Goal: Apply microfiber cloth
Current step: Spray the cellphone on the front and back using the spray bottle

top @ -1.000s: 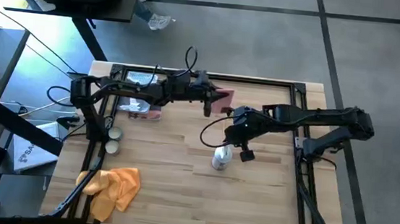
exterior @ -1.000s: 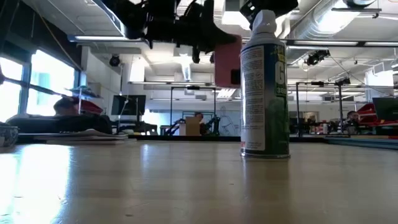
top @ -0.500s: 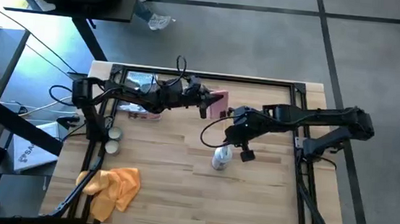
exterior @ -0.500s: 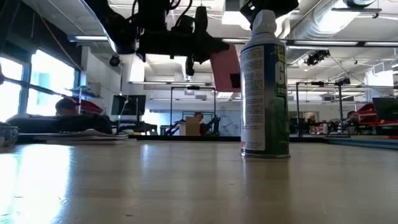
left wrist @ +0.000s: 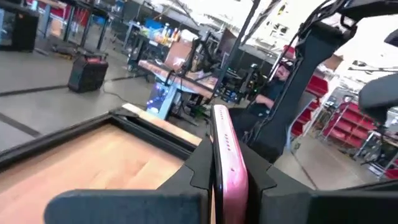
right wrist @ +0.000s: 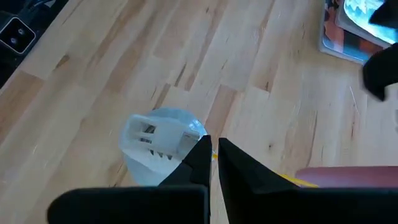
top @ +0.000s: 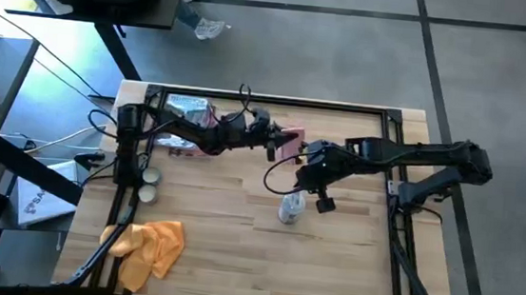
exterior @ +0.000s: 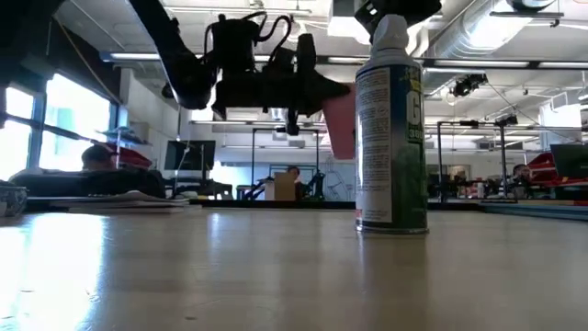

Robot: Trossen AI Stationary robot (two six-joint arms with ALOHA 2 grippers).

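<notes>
L claw [top: 280, 143], clamping pink phone [top: 291, 138], moved lower; microfiber cloth [top: 146, 247] well apart.

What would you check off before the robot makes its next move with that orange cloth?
1. Microfiber cloth reachable: ok, it lies loose at the near left corner of the table.
2. Cloth in a gripper: not ok, neither arm is near it.
3. Left gripper free to pick it up: not ok, it is shut on the pink phone, held in the air at the far middle of the table.
4. Right gripper free: ok, shut on nothing, poised just above the spray can.
5. Spray can stable: ok, upright in the low view.
6. Phone screen ready for wiping: cannot tell, only its edge and pink back show.
</notes>
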